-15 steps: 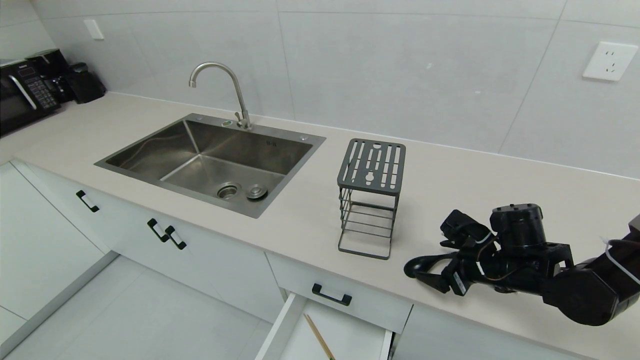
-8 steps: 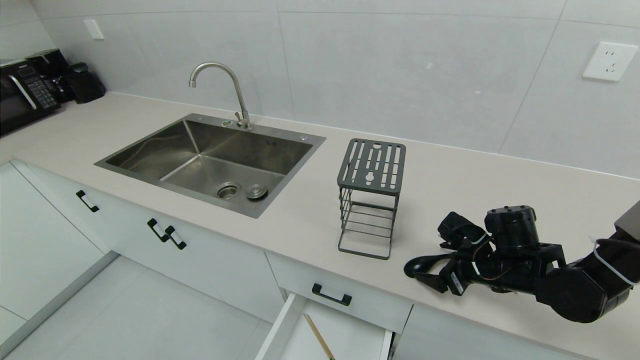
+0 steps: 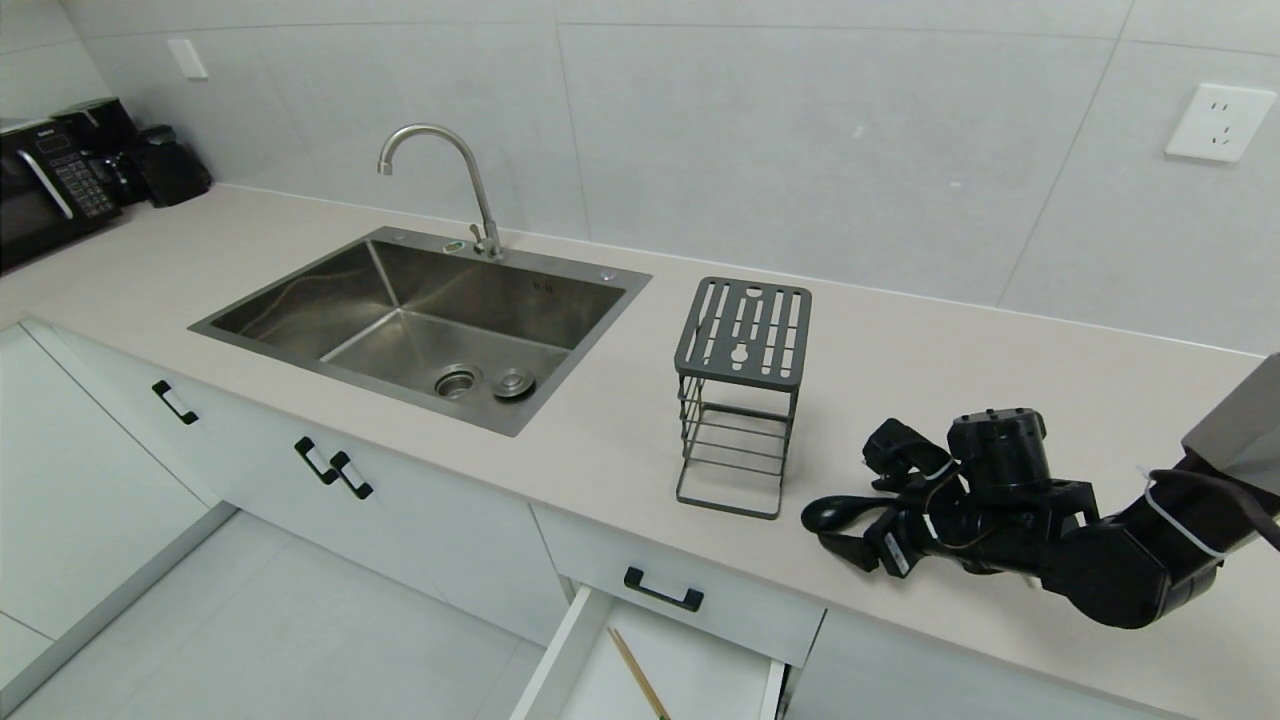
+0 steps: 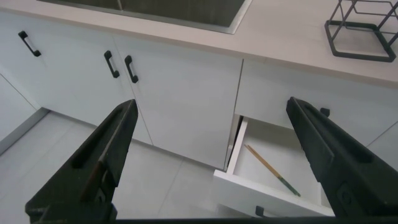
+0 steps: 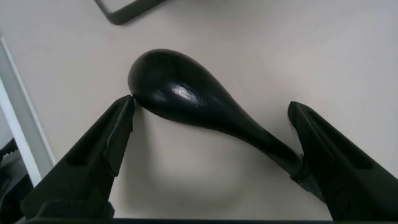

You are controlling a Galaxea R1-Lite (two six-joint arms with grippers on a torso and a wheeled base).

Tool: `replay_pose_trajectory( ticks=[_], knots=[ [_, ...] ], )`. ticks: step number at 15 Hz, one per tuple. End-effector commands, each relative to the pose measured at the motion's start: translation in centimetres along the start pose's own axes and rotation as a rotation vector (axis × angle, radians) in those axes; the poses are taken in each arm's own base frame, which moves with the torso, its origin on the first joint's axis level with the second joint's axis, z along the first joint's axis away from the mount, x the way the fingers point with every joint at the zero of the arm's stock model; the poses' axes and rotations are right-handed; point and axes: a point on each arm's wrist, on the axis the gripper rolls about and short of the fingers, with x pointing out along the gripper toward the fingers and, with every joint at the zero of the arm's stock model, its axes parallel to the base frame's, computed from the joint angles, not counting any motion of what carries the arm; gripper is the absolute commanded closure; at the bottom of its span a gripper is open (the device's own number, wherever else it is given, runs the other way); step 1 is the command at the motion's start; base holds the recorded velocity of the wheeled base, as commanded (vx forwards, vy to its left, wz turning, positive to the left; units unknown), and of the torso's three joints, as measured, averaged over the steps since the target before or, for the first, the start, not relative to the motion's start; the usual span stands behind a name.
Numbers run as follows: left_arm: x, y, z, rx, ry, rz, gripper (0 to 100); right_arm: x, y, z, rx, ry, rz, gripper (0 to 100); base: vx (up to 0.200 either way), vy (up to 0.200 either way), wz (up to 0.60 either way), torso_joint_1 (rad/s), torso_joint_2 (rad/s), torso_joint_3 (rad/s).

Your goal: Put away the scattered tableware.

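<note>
So your right gripper (image 5: 211, 118) is down low over the counter (image 3: 950, 370), near its front edge, with the fingers spread wide and the black spoon (image 5: 186, 99) lying diagonally between them. The rim of the spoon's bowl touches one finger (image 5: 118, 134), and the handle runs off to meet the other finger lower down. I honestly can't tell if the spoon is flat on the counter or lifted a hair. In the head view its bowl pokes out past the fingertips toward the wire rack (image 3: 742, 390), close to the rack's foot but not touching it. The rack stands upright between the spoon and the sink (image 3: 300, 330), and the faucet (image 3: 440, 170) is at the back of the sink. Your left gripper (image 4: 211, 118) is also spread wide with nothing in it. It hangs out in front of the white cabinets, above counter height. Under the counter, one drawer (image 4: 231, 155) is pulled open, and there's a pair of chopsticks lying slantwise on its floor. A microwave (image 3: 45, 190) sits way off at the far left end of the counter.
</note>
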Motion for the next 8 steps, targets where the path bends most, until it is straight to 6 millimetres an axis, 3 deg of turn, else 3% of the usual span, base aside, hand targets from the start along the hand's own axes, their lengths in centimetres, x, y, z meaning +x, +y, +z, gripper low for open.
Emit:
replay_pose_trajectory(
  ticks=[1, 2, 8],
  knots=[
    [0.00, 0.00, 0.00, 0.000, 0.000, 0.000, 0, 0.34, -0.05, -0.10, 0.025, 0.016, -0.035, 0, 0.000, 0.000, 0.00, 0.000, 0.00, 0.000],
    [0.00, 0.00, 0.00, 0.000, 0.000, 0.000, 0, 0.38, -0.07, -0.31, 0.041, 0.034, -0.069, 100, 0.000, 0.000, 0.00, 0.000, 0.00, 0.000],
    [0.00, 0.00, 0.00, 0.000, 0.000, 0.000, 0, 0.30, -0.08, -0.27, 0.041, 0.033, -0.073, 100, 0.000, 0.000, 0.00, 0.000, 0.00, 0.000]
  ],
)
